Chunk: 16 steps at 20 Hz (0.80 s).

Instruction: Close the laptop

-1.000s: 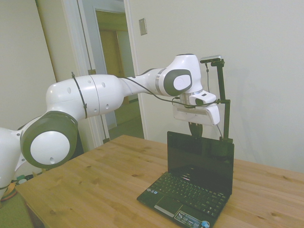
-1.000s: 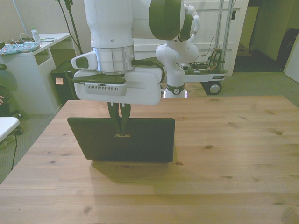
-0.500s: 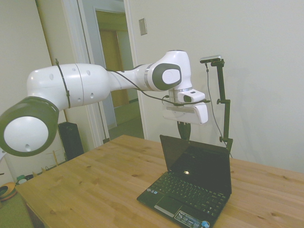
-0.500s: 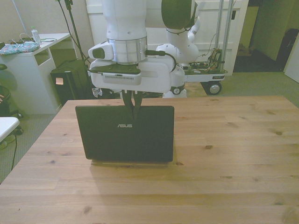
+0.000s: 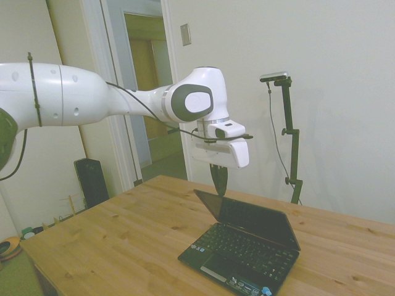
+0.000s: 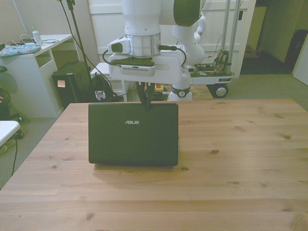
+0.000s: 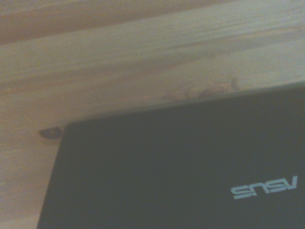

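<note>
My gripper, fingers pressed together, tip at the netbook lid's top edge.
Side view shows the keyboard; front view only the lid logo. Hinge line runs across the wooden table, lid tilted over the keys.

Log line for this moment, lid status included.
gripper: shut, at lid's top edge | laptop: lid tilted toward keyboard, partly closed | table

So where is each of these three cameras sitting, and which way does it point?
Side view: stands off one side of the table, sees the laptop keyboard and screen, the white arm and gripper.
Front view: across the table, sees the lid's back, the gripper at its top edge.
Wrist view: looks down on the lid; no robot parts show.
All three share the laptop.
</note>
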Available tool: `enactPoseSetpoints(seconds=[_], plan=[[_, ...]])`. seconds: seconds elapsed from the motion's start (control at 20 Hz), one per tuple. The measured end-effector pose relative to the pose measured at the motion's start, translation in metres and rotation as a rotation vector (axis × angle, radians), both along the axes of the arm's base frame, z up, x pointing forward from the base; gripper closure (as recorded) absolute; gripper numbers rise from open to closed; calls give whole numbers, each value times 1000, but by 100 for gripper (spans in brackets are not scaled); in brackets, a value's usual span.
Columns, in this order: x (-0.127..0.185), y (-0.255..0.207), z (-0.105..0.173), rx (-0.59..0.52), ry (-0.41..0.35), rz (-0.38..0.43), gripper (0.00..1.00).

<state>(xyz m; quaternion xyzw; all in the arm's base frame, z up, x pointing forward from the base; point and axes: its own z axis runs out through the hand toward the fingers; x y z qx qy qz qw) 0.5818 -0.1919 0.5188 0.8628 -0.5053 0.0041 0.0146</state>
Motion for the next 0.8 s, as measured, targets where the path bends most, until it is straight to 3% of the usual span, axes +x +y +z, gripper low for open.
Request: enactPoseSetpoints(seconds=[0.55, 0.65, 0.8], plan=[[-101, -10, -113, -29, 10, -20, 100], [-113, -9, -120, -30, 4, -24, 100], [-117, -9, -105, -36, -28, -25, 100]])
